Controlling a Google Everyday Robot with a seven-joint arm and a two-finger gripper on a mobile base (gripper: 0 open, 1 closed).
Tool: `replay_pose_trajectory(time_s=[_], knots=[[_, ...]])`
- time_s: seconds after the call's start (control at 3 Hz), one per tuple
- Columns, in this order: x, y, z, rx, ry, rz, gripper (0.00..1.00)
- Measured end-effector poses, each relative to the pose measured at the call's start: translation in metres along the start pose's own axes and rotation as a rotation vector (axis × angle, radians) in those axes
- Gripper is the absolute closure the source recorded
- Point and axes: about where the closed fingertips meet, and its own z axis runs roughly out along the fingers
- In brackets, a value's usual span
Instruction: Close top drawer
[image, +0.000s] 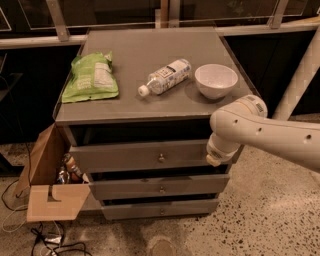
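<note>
The top drawer is a wide grey drawer with a small round metal knob at its centre. It stands slightly out from the grey cabinet, with a dark gap above its front panel. My white arm reaches in from the right. My gripper is at the end of the arm, just in front of the right end of the drawer's front panel, and is mostly hidden behind the wrist.
On the cabinet top lie a green bag, a plastic bottle on its side and a white bowl. Two shorter drawers sit below. An open cardboard box and cables are on the floor at the left.
</note>
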Motion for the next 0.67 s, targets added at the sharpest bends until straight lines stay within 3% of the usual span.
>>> replay_pose_trajectory(time_s=[0.33,0.67], knots=[[0.0595,0.0233,-0.0217,-0.064,0.039,0.037,0.98],[0.0597,0.0232,-0.0216,-0.064,0.038,0.038,0.76]])
